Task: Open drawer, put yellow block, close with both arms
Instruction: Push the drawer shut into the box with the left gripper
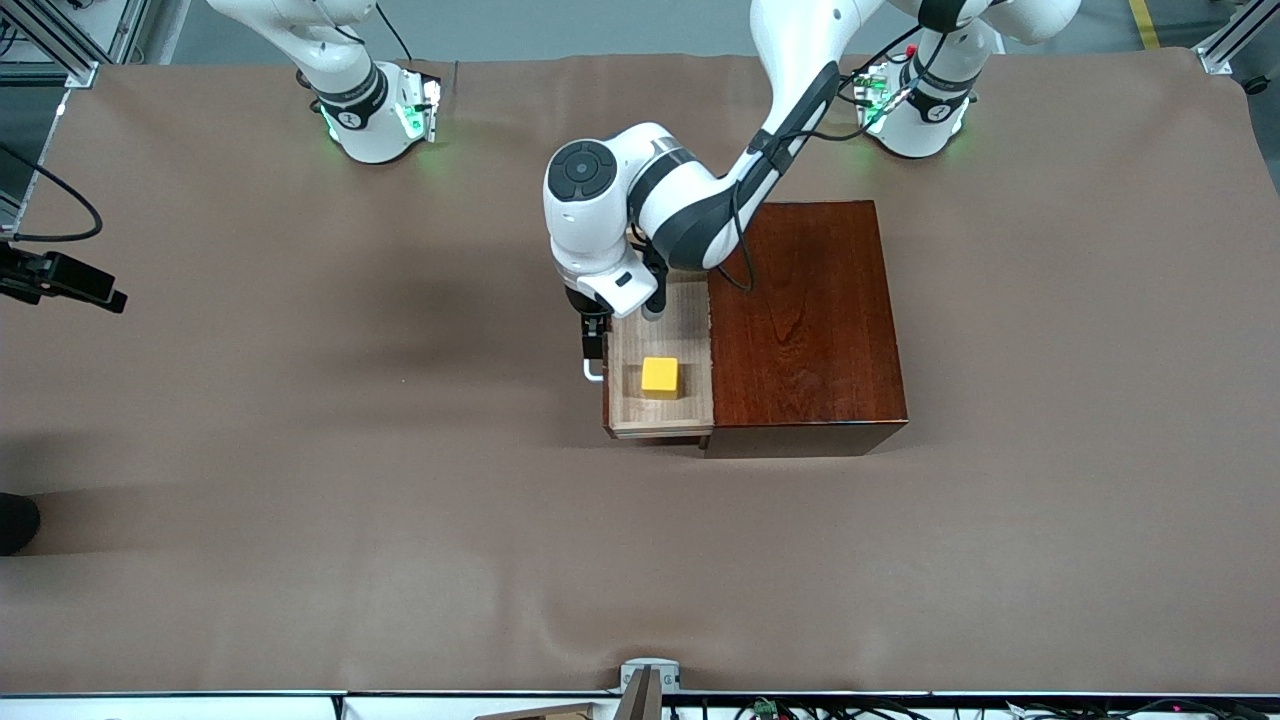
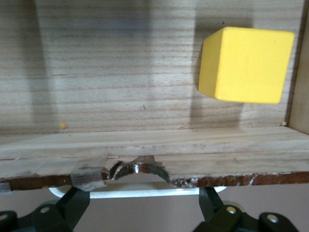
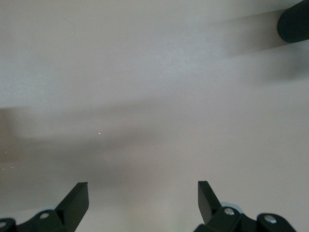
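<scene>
Drawer (image 1: 660, 385) is pulled out of the dark wood cabinet (image 1: 805, 320), toward the right arm's end of the counter (image 1: 300, 480). Yellow block (image 1: 660, 376) sits on the drawer floor, near the side wall closer to the front camera. Left claw (image 1: 594, 345) is at the drawer front, fingers (image 2: 72, 205) spread, one on each side of the white handle (image 2: 140, 193), not clamped on it. Drawer's front edge looks chipped in the left wrist view. Right claw (image 3: 143, 198) is spread wide, holding nothing, over bare counter; right arm waits.
</scene>
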Motion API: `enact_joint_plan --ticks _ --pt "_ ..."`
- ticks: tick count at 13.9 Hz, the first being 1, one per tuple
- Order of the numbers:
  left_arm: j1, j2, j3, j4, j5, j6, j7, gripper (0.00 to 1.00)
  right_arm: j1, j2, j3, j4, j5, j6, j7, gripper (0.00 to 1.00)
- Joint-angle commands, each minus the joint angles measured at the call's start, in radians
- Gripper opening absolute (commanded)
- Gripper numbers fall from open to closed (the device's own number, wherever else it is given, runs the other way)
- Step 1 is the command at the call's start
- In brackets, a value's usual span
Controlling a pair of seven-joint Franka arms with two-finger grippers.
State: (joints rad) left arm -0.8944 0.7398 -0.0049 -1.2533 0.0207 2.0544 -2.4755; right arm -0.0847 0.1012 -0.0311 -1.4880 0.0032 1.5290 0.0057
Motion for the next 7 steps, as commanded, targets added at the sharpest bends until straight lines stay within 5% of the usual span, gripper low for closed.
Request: enact_joint_plan --ticks 1,7 --pt "-0.004 -0.013 0.033 -0.005 0.080 -0.106 0.001 1.00 -0.009 -0.006 0.008 0.006 -0.008 -0.010 0.008 1.00" --pt "0.000 -0.017 0.059 -0.005 0.149 -0.219 -0.002 1.00 -0.009 -0.005 0.007 0.006 -0.008 -0.006 0.008 1.00"
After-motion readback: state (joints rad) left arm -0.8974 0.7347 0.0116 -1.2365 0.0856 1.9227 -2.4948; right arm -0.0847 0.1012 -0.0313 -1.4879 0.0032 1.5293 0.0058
